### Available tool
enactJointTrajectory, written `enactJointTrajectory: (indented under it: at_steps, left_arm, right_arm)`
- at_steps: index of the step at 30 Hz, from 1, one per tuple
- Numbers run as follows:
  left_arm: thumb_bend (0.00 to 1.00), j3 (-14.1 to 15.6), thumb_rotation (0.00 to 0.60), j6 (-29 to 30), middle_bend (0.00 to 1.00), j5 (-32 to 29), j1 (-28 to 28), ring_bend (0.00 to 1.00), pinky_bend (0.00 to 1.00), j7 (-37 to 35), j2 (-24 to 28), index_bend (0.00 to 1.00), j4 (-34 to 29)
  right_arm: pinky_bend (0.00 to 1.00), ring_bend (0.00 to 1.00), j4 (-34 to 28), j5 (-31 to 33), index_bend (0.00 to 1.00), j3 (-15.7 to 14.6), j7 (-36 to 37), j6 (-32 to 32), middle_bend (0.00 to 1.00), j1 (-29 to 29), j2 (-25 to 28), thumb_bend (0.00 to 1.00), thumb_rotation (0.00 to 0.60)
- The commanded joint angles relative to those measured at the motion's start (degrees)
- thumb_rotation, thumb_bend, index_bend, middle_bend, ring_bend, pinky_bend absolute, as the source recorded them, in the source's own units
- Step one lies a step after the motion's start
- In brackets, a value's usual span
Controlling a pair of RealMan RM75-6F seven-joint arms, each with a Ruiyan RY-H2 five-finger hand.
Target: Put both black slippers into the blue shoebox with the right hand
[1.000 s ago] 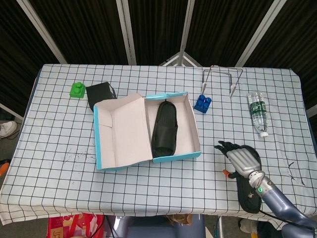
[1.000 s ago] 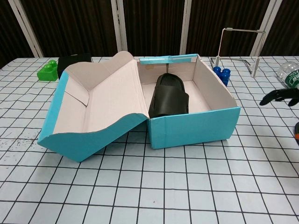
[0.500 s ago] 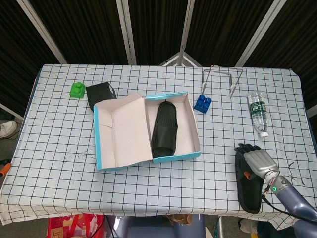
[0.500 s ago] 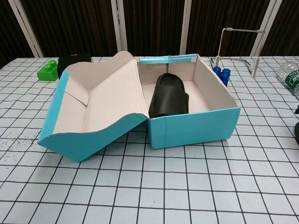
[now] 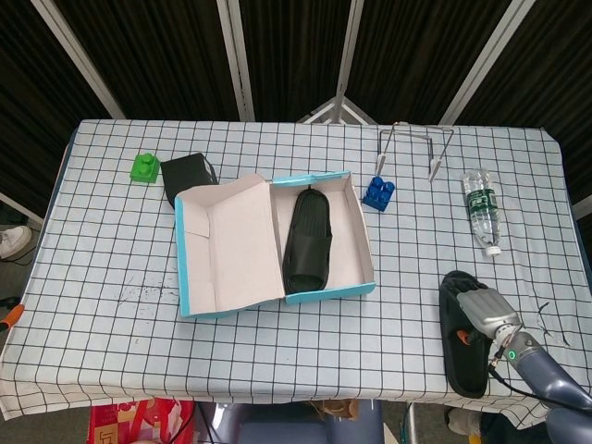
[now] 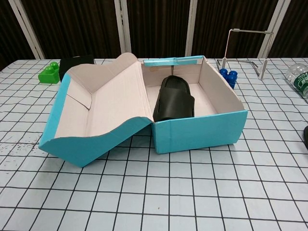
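The blue shoebox (image 5: 367,248) stands open mid-table, its lid (image 5: 227,245) folded out to the left. One black slipper (image 5: 307,239) lies inside it, also plain in the chest view as slipper (image 6: 174,98) behind the box's front wall (image 6: 199,131). The second black slipper (image 5: 461,347) lies on the table near the front right edge; only a dark sliver (image 6: 305,137) of it shows in the chest view. My right hand (image 5: 485,311) rests on top of this slipper's strap, its fingers tucked down out of sight. The left hand just shows at the left edge of the head view.
At the back left sit a green block (image 5: 143,167) and a black case (image 5: 188,173). A blue block (image 5: 378,191), a wire stand (image 5: 416,146) and a water bottle (image 5: 482,208) lie right of the box. The table's front edge (image 5: 388,396) runs just past the slipper.
My right hand has swung right from above the table onto the second slipper and sunk onto its strap; its fingers, spread before, no longer show. The slipper has not moved.
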Motion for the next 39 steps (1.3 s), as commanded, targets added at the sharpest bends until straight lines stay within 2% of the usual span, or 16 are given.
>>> enactJointTrajectory:
  at_steps: [1,10,20,23,27,34,39]
  left_arm:
    - [0.04,0.05,0.600,-0.14,0.05,0.00,-0.05,0.00,0.04,0.07,-0.01,0.25,0.01]
    - [0.04,0.28,0.600,-0.14,0.05,0.27,-0.12,0.00,0.04,0.95,-0.22,0.25,-0.14]
    - [0.04,0.26,0.600,-0.36,0.05,-0.10,-0.16,0.00,0.04,1.51,-0.22,0.25,-0.38]
    - [0.04,0.39,0.600,-0.61,0.05,0.01,-0.31,0.00,0.04,1.92,-0.30,0.25,-0.47]
    - [0.04,0.56,0.600,-0.64,0.05,0.28,-0.39,0.00,0.04,2.37,-0.41,0.25,-0.57]
    - [0.04,0.63,0.600,-0.78,0.05,0.31,-0.48,0.00,0.04,2.60,-0.54,0.25,-0.51]
    - [0.04,0.65,0.600,-0.91,0.04,0.30,-0.57,0.00,0.04,2.69,-0.59,0.25,-0.45]
  right_arm:
    - [0.13,0.04,0.86,0.91,0.10,0.14,-0.12,-0.22,0.00,0.48,-0.79,0.36,0.600]
    - [0.13,0.05,2.64,4.57,0.10,-0.81,-2.39,-2.98,0.00,3.35,-1.25,0.36,0.600]
    - [0.13,0.08,4.54,9.09,0.10,-3.34,-4.86,-5.09,0.00,6.08,-1.29,0.36,0.600]
    - [0.13,0.15,4.47,9.91,0.10,-3.67,-5.00,-5.18,0.06,6.65,-1.08,0.36,0.600]
    - [0.13,0.24,4.54,10.15,0.17,-3.83,-4.95,-5.25,0.18,7.30,-0.96,0.36,0.600]
    - [0.13,0.31,4.21,11.80,0.23,-4.59,-5.05,-7.38,0.25,9.13,-0.20,0.36,0.600]
    - [0.14,0.36,4.19,13.82,0.34,-5.60,-5.35,-8.86,0.34,11.16,-0.01,0.36,0.600]
